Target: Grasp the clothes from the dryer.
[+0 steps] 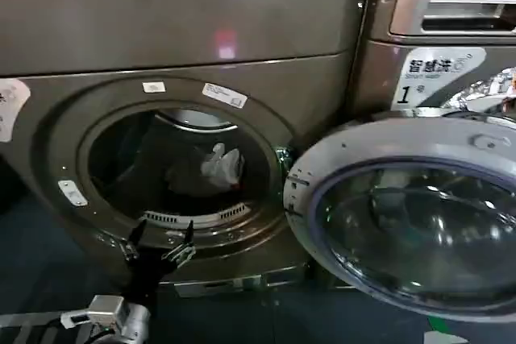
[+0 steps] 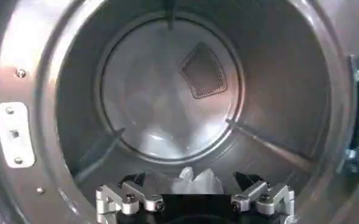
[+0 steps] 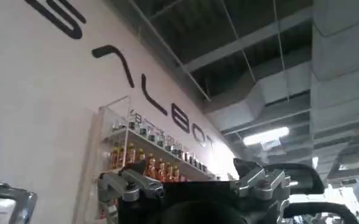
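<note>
The dryer is a bronze-brown front loader, and its chrome-rimmed glass door is swung open to the right. The clothes, a small pale bundle, lie on the drum floor toward the back. My left gripper is open just outside the lower rim of the drum mouth and points inward. In the left wrist view the clothes lie deeper in the drum, ahead of the open left gripper, which touches nothing. My right gripper is open with nothing in it and points up at a ceiling and wall.
A second machine with a silver panel stands to the right, partly behind the open door. Raised ribs run along the drum wall. A shelf of bottles hangs on the wall in the right wrist view.
</note>
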